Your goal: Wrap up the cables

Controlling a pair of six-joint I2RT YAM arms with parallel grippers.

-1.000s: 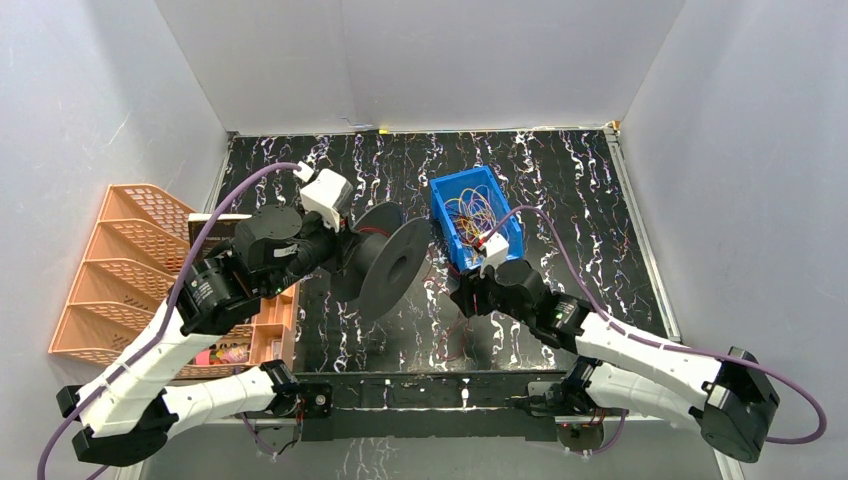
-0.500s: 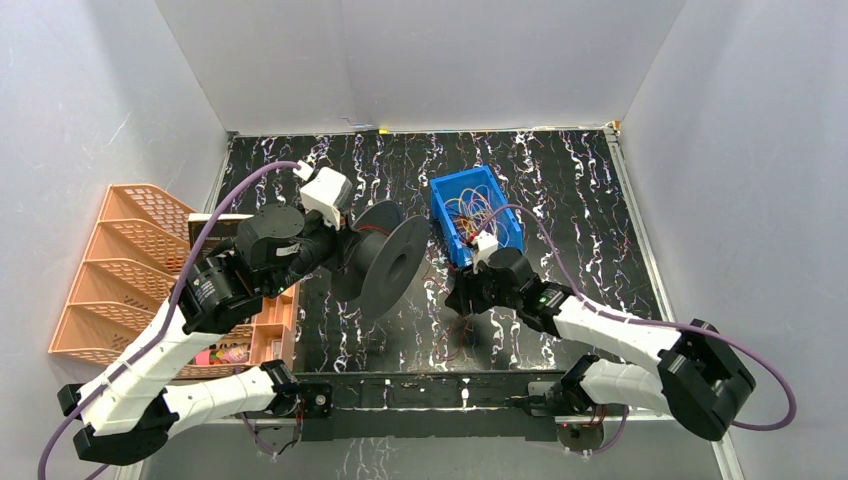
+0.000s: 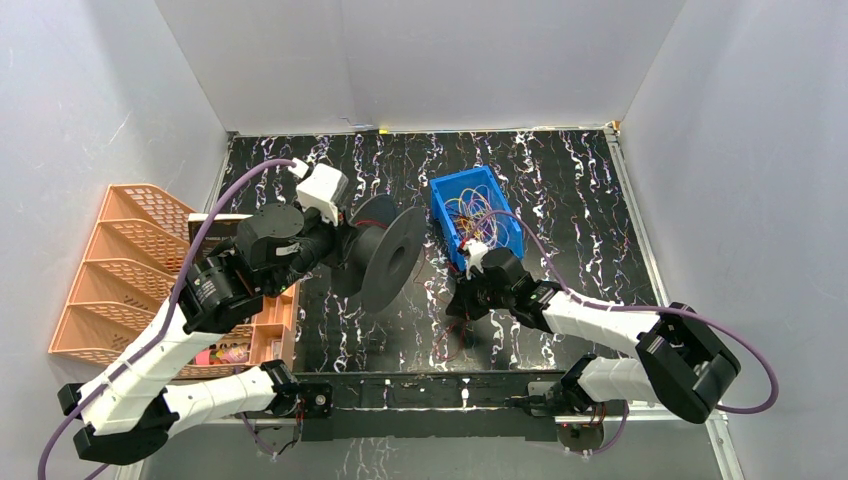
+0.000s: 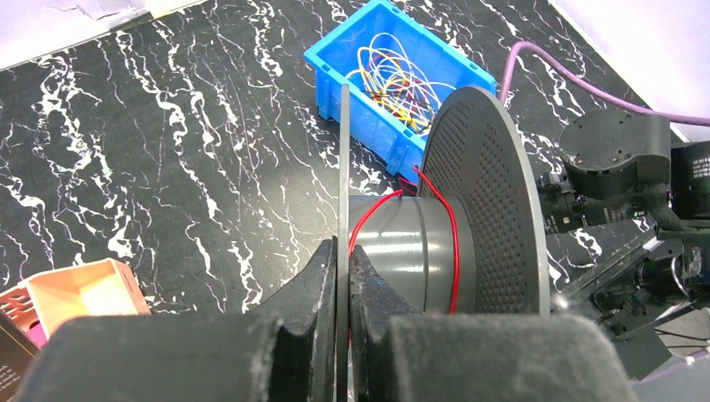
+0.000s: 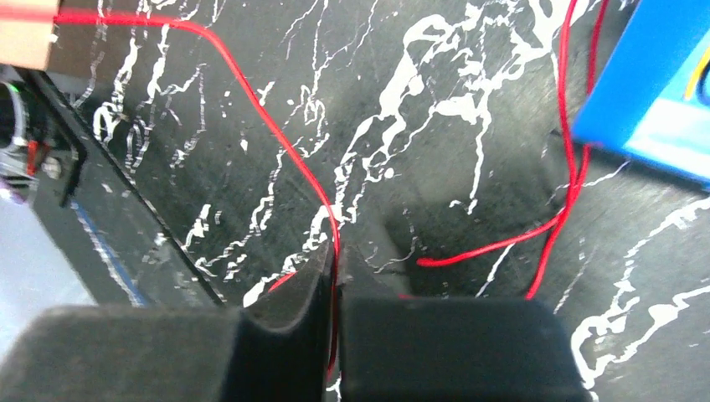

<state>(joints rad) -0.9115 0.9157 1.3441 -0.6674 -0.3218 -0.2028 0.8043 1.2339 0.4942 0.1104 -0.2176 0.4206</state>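
A grey spool (image 3: 388, 257) hangs above the black marbled table, and my left gripper (image 4: 343, 253) is shut on its thin near flange. One turn of red cable (image 4: 453, 243) lies round the spool's core. My right gripper (image 5: 335, 255) is low over the table, just in front of the blue bin (image 3: 441, 218), and it is shut on a red strand (image 5: 251, 88) that runs up to the left between its pads. More of that strand loops on the table beside the bin (image 5: 645, 92). In the bin, thin yellow, orange and red cables (image 4: 398, 79) sit in a loose tangle.
An orange slotted rack (image 3: 110, 270) stands at the left edge, with a small orange tray (image 3: 270, 325) beside it. The black frame rail (image 3: 430, 385) runs along the near edge. White walls enclose the table on three sides.
My right gripper has slid a little left beside the bin and closed from open onto the red strand. The left gripper still holds the spool, which has tilted slightly.
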